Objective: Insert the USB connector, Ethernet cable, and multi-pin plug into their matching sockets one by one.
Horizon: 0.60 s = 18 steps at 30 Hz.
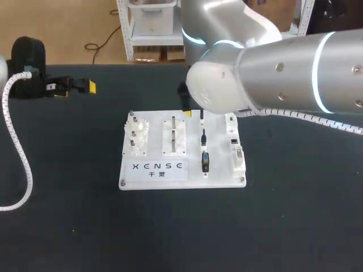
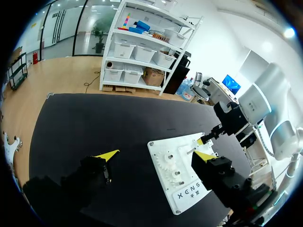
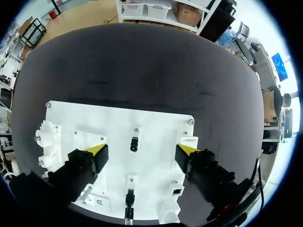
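My right gripper [image 3: 142,150] hangs over far part of white board [image 1: 153,175], fingers spread wide, nothing gripped. USB connector [image 3: 134,144] stands in holder below, between fingers, clear of both. Ethernet cable [image 1: 203,137] and multi-pin plug [image 1: 205,161] sit nearer in same column, sockets [image 1: 235,148] just right of them. My left gripper [image 2: 156,155] hovers far left, off board, fingers apart, empty

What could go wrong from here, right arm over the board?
Right gripper is open over the black plug; one finger sits close to a white socket block and may catch it on descent. In the head view the right arm hides part of the board, so alignment is hard to check.
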Tool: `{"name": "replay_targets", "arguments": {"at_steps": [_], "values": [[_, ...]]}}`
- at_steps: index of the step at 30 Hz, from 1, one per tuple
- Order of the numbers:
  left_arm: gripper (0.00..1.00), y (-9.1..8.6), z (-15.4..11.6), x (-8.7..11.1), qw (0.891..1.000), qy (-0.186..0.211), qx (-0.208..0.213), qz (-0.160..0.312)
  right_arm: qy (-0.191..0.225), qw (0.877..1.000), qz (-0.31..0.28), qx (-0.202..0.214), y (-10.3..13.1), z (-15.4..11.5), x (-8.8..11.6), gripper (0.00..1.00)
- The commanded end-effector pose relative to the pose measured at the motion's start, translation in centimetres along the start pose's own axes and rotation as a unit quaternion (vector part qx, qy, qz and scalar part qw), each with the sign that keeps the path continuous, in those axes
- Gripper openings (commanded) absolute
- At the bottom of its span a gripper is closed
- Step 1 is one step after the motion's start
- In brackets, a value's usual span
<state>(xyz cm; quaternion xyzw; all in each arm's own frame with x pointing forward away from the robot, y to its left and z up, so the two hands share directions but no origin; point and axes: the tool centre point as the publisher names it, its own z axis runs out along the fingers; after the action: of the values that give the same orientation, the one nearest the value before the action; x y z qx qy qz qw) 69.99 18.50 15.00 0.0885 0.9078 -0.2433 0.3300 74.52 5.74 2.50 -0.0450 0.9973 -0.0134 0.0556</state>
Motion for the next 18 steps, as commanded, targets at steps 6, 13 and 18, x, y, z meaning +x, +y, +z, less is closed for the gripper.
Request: {"name": "replay_targets", "arguments": {"at_steps": [6,13,18], "values": [[1.00,0.00,0.00,0.00,1.000,0.000,0.000,0.000,-0.001,1.000,0.007,-0.004,0.52,0.39,0.23,0.47],[1.00,0.00,0.00,0.00,1.000,0.000,0.000,0.000,0.001,1.000,0.020,-0.008,0.65,0.69,0.08,0.45],[1.00,0.00,0.00,0.00,1.000,0.000,0.000,0.000,0.001,0.999,0.032,-0.010,0.83,0.85,-0.09,0.44]]}}
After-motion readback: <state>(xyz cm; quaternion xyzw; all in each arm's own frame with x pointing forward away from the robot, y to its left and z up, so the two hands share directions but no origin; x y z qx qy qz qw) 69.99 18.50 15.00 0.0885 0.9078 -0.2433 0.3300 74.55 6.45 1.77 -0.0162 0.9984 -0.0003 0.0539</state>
